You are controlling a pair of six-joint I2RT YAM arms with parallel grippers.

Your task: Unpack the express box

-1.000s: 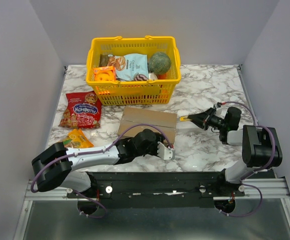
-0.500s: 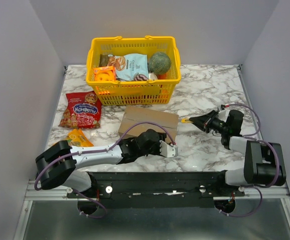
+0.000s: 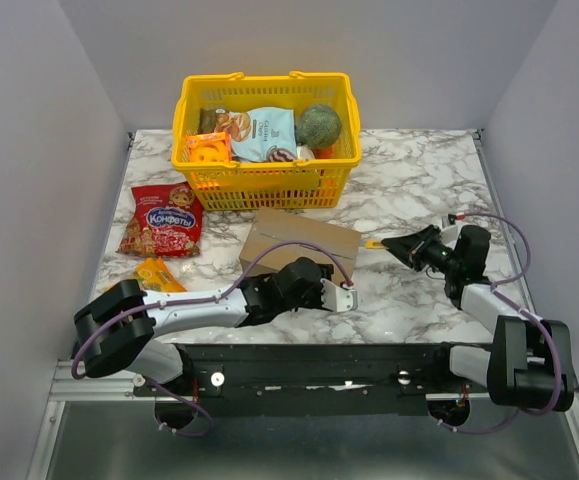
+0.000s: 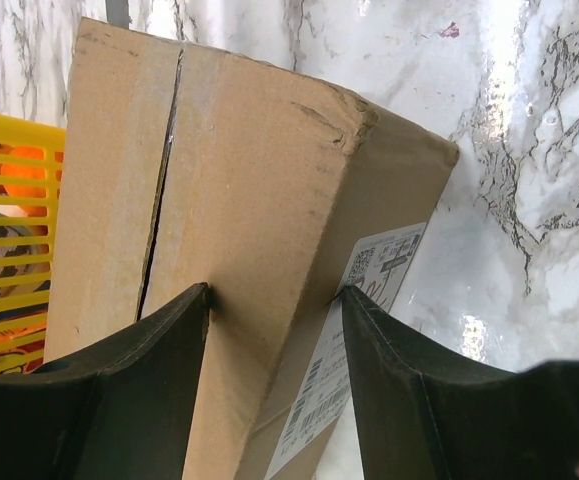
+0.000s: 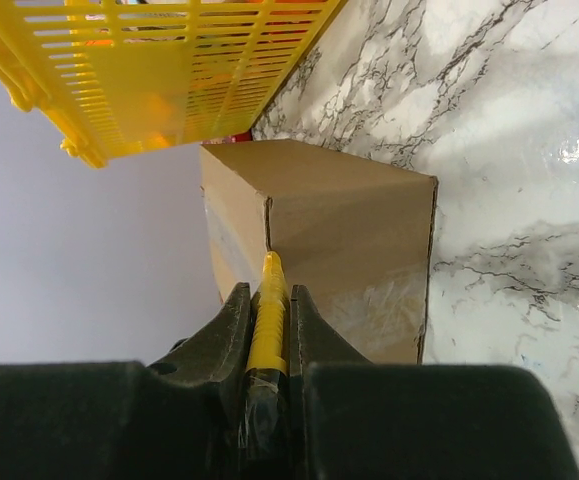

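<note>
The right tool (image 5: 267, 290), pinched narrow on a yellow cutter (image 5: 267, 320), aims the tip at the right end of the express box (image 3: 299, 240) — the seam there lies dead ahead, just short of the tip in the overhead view. The left tool (image 4: 274, 291), the nearer one, clamps the box's near edge. The box lies long axis left-to-right on the marble desk (image 3: 419, 170), just in front of the yellow basket (image 3: 269, 185).

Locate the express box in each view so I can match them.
Top external: centre, box just in front of the basket.
Left wrist: box fills the middle; basket at left edge.
Right wrist: box at centre, beyond the yellow cutter; basket top left.
Shared landmark: the yellow basket.
</note>
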